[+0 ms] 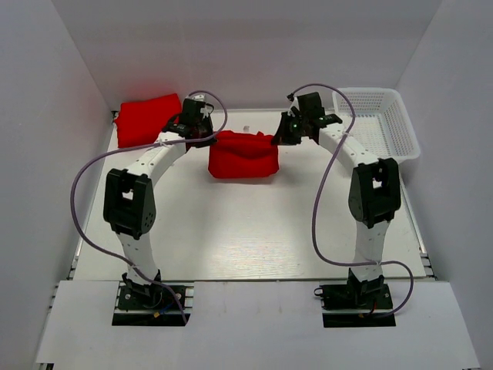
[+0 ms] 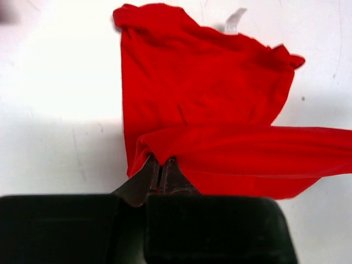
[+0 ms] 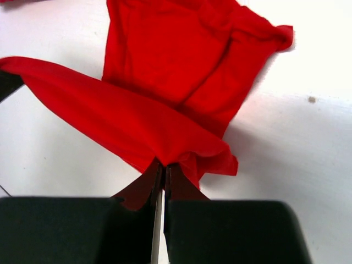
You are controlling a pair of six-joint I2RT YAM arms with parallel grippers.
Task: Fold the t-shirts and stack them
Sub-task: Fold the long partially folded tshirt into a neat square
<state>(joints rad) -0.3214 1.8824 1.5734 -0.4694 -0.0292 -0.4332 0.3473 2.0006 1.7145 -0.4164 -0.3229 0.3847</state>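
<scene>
Since the left gripper (image 2: 161,171) and right gripper (image 3: 164,171) each pinch a far corner of the t-shirt (image 1: 243,158) lying between them, both should move together, level, keeping the lifted edge taut.

Bright, even light (wrist views overexposed, soft).

One red t-shirt (image 1: 243,154) is stretched between the two sets of fingers. Its raised edge is pinched tight in the left fingers (image 2: 151,176) at one end and in the right fingers (image 3: 144,184) at the other. The rest droops in soft creases onto the counter (image 1: 254,231) just beyond them. A second red t-shirt (image 1: 146,118) lies as a flat, roughly rectangular bundle, out past the left fingers and apart from them.
</scene>
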